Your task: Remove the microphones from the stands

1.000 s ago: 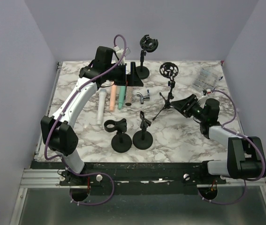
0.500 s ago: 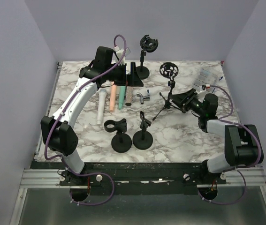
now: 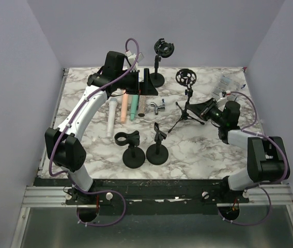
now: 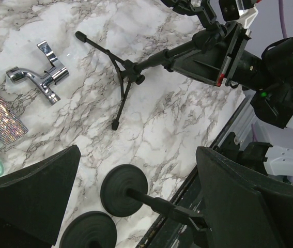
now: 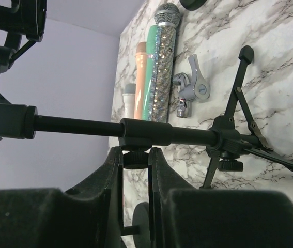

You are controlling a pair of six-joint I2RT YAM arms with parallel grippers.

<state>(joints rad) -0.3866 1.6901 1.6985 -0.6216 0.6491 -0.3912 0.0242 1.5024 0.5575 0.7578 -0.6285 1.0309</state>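
I'm looking at a marble-patterned table (image 3: pixel 203 150) boxed in by plain lavender walls (image 3: pixel 12 77). Four microphones lie flat in a row at the far left-centre, none of them in a holder: a white microphone (image 3: pixel 110 118), a peach microphone (image 3: pixel 124 109), a mint microphone (image 3: pixel 134 107) and a glitter microphone (image 3: pixel 141 105). Just to their right lies a chrome faucet (image 3: pixel 159 107).

The tripod stand (image 3: pixel 183 114) is right of centre, with a round shock mount (image 3: pixel 185 77) at its top. My right gripper (image 5: pixel 135 165) is at its shaft. On the right wrist camera the fingers (image 5: pixel 112 196) are drawn narrow, with the clamp knob under the shaft pinched between their tips.

My left gripper (image 3: pixel 141 83) hangs over the far ends of the microphones. On its wrist camera the fingers (image 4: pixel 27 196) are spread wide with nothing between them.

There is plenty of clutter around. Two round-base stands (image 3: pixel 131 150) sit side by side near the middle of the table, on the near side of the microphone row. A taller far stand (image 3: pixel 159 62) with its own shock mount rises at the back edge, close to my left gripper. A plastic bag (image 3: pixel 228 87) lies at the far right, beyond the right arm.
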